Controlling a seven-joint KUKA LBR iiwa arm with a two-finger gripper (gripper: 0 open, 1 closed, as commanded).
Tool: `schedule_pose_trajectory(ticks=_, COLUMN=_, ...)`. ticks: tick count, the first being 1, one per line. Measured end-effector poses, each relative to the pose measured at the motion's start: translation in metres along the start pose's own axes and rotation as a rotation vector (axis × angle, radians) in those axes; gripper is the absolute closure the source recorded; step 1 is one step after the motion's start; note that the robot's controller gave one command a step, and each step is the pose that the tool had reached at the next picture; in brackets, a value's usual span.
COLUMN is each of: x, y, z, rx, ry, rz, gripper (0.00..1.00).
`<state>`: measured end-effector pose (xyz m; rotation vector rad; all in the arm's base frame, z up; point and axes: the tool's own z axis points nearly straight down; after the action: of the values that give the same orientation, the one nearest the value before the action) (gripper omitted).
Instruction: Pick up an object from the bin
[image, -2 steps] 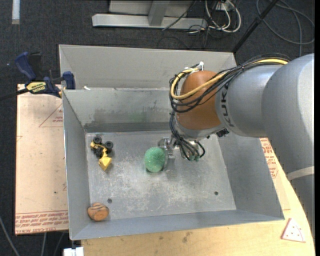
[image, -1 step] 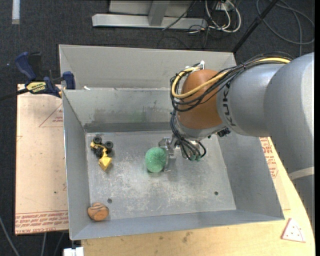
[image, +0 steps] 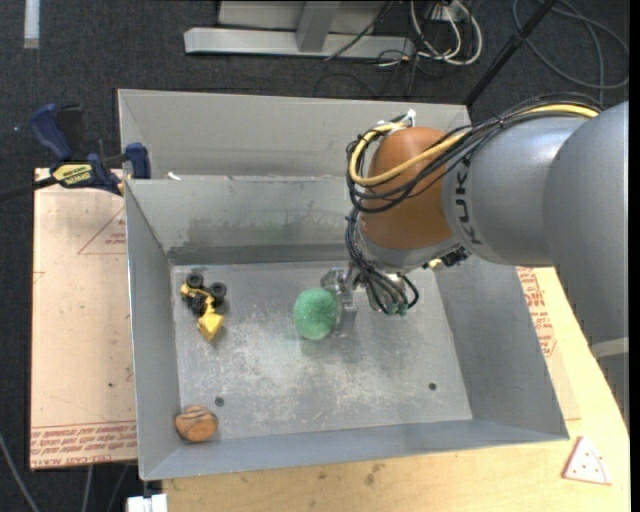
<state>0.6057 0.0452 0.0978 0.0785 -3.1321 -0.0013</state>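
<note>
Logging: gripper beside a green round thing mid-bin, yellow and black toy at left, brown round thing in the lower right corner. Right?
No: the camera view shows the brown round thing in the lower left corner, not the right. The gripper beside the green round thing and the yellow and black toy at left are as stated.
</note>
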Motion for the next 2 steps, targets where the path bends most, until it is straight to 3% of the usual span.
schedule_pose_trajectory(ticks=2, x=-0.003, y=0.000, z=-0.042, rx=0.000, ry=-0.010, rz=0.000, gripper=1.00)
